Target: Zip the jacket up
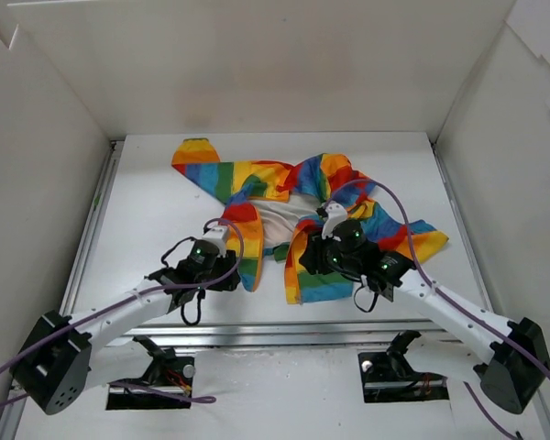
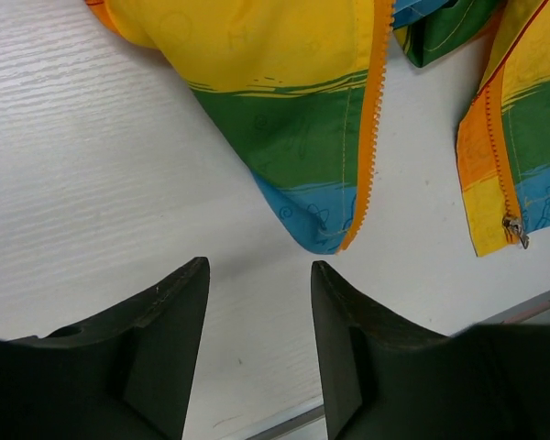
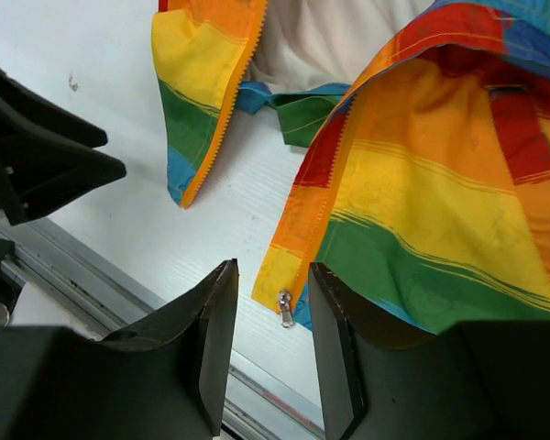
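The rainbow-striped jacket lies unzipped on the white table, its white lining showing between the two front flaps. My left gripper is open and holds nothing. It sits just short of the blue bottom corner of the left flap, whose orange zipper teeth run up the edge. My right gripper is also open, hovering over the bottom corner of the right flap. The metal zipper slider lies between its fingertips, and neither of them touches it. From above, both grippers sit at the jacket's hem.
A metal rail runs along the table's near edge just in front of the hem. White walls enclose the table on three sides. The left gripper's black body shows at the left of the right wrist view.
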You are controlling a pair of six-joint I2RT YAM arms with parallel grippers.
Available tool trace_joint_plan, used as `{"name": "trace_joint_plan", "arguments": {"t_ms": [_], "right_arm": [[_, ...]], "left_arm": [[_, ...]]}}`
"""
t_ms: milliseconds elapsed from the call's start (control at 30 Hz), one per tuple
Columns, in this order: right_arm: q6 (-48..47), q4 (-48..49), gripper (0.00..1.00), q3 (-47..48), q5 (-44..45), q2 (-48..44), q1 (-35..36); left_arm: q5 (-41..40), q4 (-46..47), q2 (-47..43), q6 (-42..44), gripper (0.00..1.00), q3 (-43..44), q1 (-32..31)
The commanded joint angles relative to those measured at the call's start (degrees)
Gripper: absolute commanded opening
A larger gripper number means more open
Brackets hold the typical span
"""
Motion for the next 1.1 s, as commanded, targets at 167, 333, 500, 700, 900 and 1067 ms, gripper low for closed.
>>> {"name": "trace_joint_plan", "arguments": {"t_ms": [167,333,500,700,900,1067], "right_arm": [[2.56,7.88,0.35,0.23,-1.52,5.09,4.22],[3.18,9.73,0.34,0.05,-1.26,7.38,6.42],[4.85,12.71,0.36,-1.00,-1.43,8.78,7.38],[10.56,17.45,0.52,-3.37,0.93,11.95,8.00],[14.43,20.80,0.49,-3.20,0.68,14.67,7.74],[16.71,22.56,0.00,-3.20,-0.11,17.40,8.00]], "left_arm": [[4.37,13.11,11.44,0.13,0.45,3.99,-0.38],[1.66,14.78,16.46,-0.66,0.45,5.57,0.93],[2.79,20.74,19.90,-1.63,0.40,6.28,1.47],[8.15,29.26,23.94,-6.46,0.01,5.76,1.99],[8.86,36.04,22.63,-11.99,0.00,2.95,1.99],[3.08,40.17,15.87,-21.74,0.00,-3.28,0.76]]}}
